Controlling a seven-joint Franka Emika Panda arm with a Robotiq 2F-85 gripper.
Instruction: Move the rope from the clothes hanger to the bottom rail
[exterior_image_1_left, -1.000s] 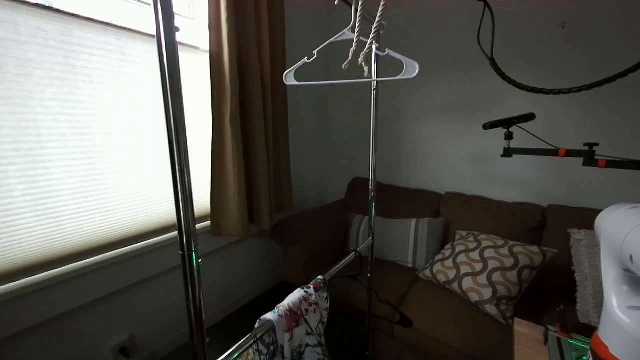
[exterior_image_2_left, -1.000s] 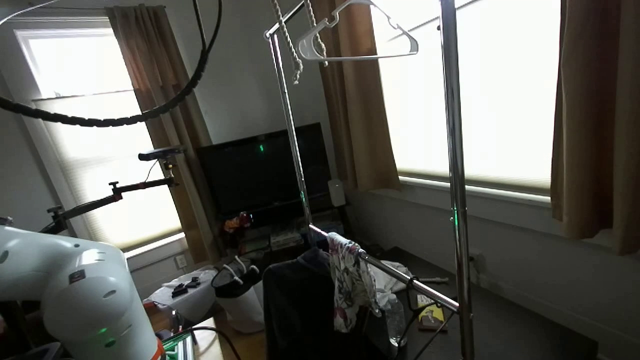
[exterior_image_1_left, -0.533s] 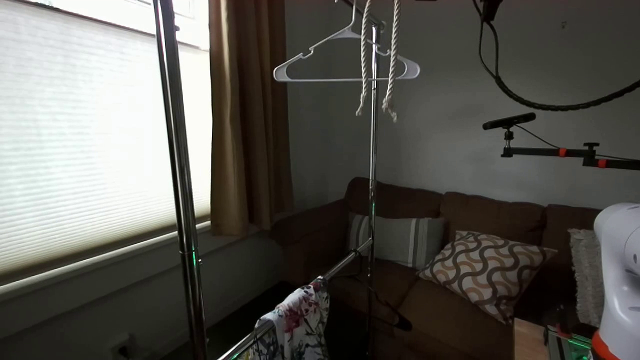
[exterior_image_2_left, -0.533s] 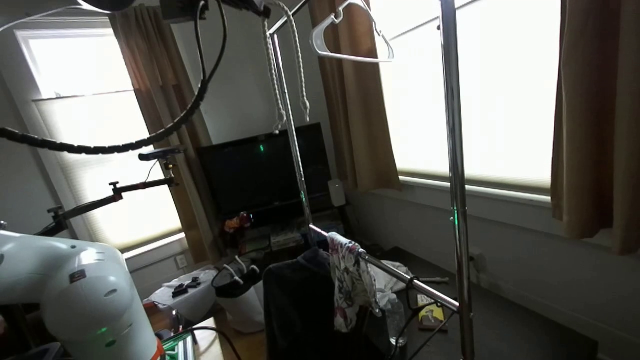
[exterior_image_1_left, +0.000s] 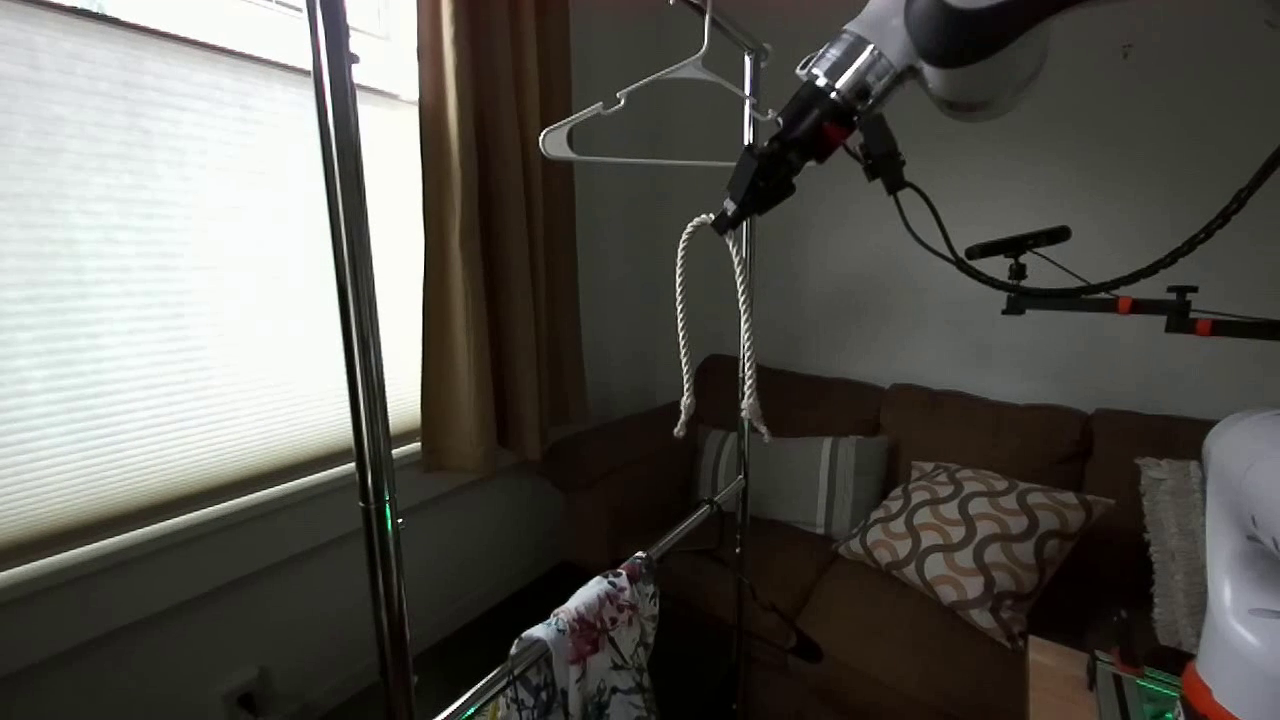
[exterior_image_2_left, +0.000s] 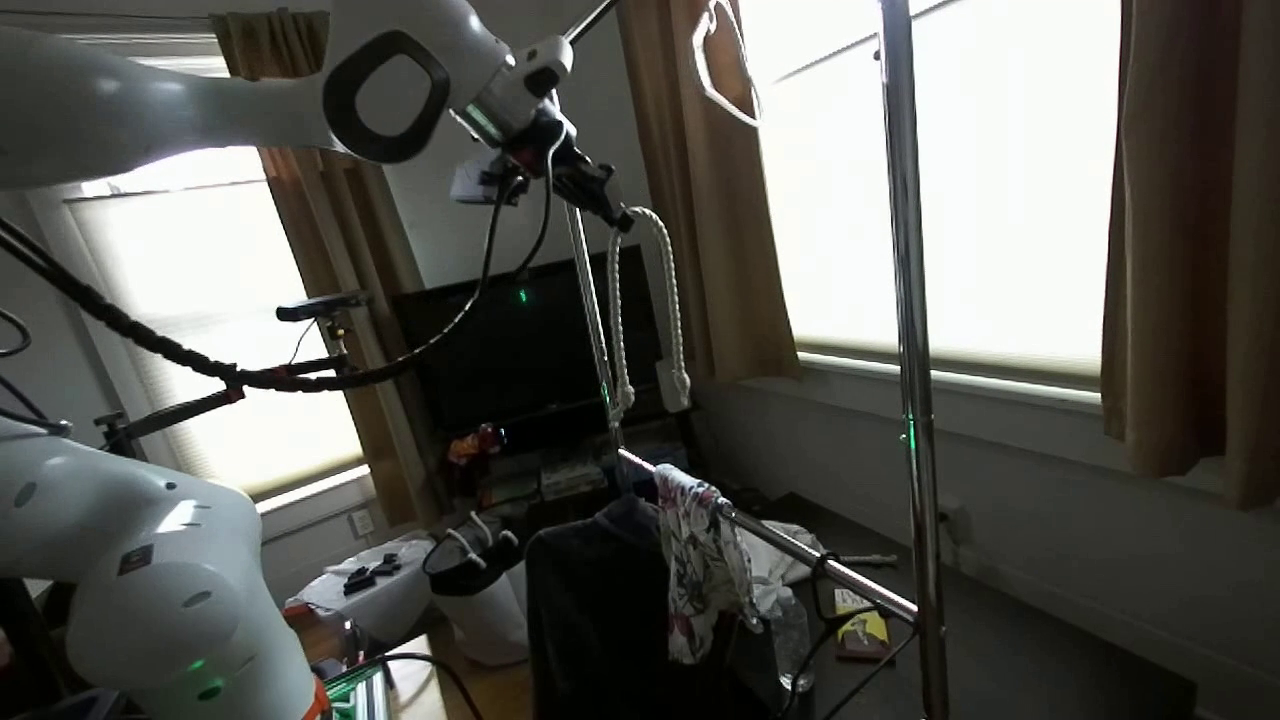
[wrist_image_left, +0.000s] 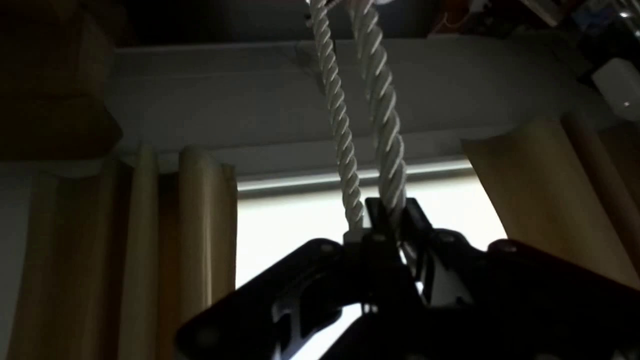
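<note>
Rope (exterior_image_1_left: 682, 320): folded in two, hanging near the centre of the frame in an exterior view, higher than the rail.
Gripper (exterior_image_1_left: 727, 218): fingers clamped on the rope beside its bend.
Clothes hanger (exterior_image_1_left: 690, 70): white, top centre, apart from the rope.
Bottom rail (exterior_image_2_left: 790, 545): lower right of centre in an exterior view; rope not yet over it.
Rope ends (exterior_image_1_left: 686, 408): loose; may both drop on one side if lowered off line, and the rope would then slide off at release.
Floral cloth (exterior_image_2_left: 700, 580): draped over the rail; could be dragged if the rope comes down against it.
</note>
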